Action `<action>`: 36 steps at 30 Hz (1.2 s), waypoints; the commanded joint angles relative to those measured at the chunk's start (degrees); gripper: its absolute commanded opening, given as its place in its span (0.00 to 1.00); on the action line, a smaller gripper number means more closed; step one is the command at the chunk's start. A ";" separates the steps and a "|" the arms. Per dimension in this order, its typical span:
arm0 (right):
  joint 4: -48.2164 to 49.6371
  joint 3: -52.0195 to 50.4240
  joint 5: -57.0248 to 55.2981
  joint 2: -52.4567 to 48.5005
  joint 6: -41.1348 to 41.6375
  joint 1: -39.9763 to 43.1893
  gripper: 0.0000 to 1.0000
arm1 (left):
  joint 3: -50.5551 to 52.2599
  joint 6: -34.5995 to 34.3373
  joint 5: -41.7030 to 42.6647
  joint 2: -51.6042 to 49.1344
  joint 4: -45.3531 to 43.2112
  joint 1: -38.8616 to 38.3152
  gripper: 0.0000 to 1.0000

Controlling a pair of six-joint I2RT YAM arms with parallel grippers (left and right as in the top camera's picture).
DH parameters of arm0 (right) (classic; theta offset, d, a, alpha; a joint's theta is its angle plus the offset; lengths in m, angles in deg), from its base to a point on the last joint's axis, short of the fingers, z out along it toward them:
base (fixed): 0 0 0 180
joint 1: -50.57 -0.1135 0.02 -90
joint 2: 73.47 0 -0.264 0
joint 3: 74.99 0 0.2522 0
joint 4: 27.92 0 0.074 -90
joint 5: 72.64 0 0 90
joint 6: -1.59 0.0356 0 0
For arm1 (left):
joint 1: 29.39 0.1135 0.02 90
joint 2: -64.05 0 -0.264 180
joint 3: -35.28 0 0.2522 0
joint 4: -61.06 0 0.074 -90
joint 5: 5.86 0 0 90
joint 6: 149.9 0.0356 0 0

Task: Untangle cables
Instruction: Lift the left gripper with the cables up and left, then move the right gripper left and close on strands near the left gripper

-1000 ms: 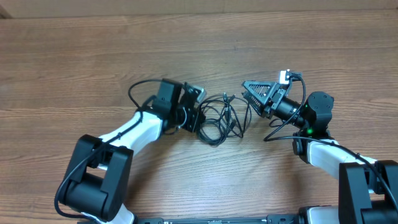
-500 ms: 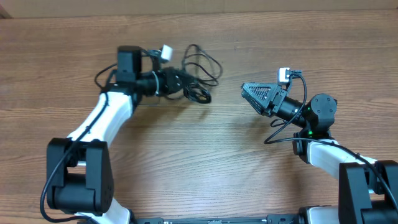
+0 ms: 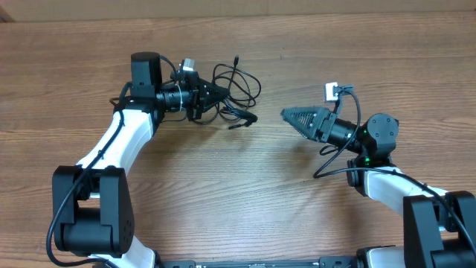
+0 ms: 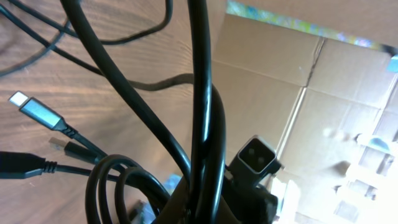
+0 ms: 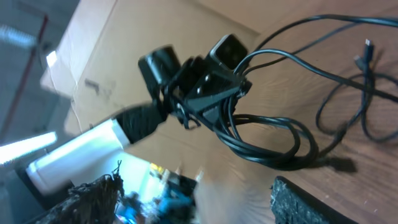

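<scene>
The cables (image 3: 236, 112) are a bunch of thin black cords in loops, left of the table's middle toward the back. My left gripper (image 3: 207, 100) is shut on the bunch. In the left wrist view the cables (image 4: 202, 112) run up from the left gripper (image 4: 208, 208), and a silver-tipped plug (image 4: 34, 109) hangs free at the left. My right gripper (image 3: 286, 115) points left at the bunch, open and empty, a short gap away. The right wrist view shows the left gripper (image 5: 205, 90) clamped on the looped cables (image 5: 273, 146), ahead of the open right gripper (image 5: 211, 205).
The wooden table (image 3: 238, 193) spreads around both arms. Thicker black arm cables (image 3: 335, 152) hang by the right wrist. Cardboard boxes (image 4: 298, 93) stand beyond the table's edge. Loose cable ends (image 5: 364, 53) are by the bunch, left of the middle.
My left arm has carried the cable bunch from the table's middle up and to the back left. The right gripper has edged slightly left and stays open.
</scene>
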 commanded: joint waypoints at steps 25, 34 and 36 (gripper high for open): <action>-5.03 0.52 1.77 0.50 -45.27 -0.98 0.43 | -1.18 -6.69 3.96 0.85 -0.26 -4.72 0.04; -8.35 0.52 1.79 0.50 -52.24 -0.98 0.38 | -1.18 -6.54 2.23 0.85 -4.48 -7.04 0.04; -8.74 0.52 1.77 0.50 -52.85 -1.07 0.37 | -1.18 -6.54 2.03 0.85 -4.52 -7.48 0.04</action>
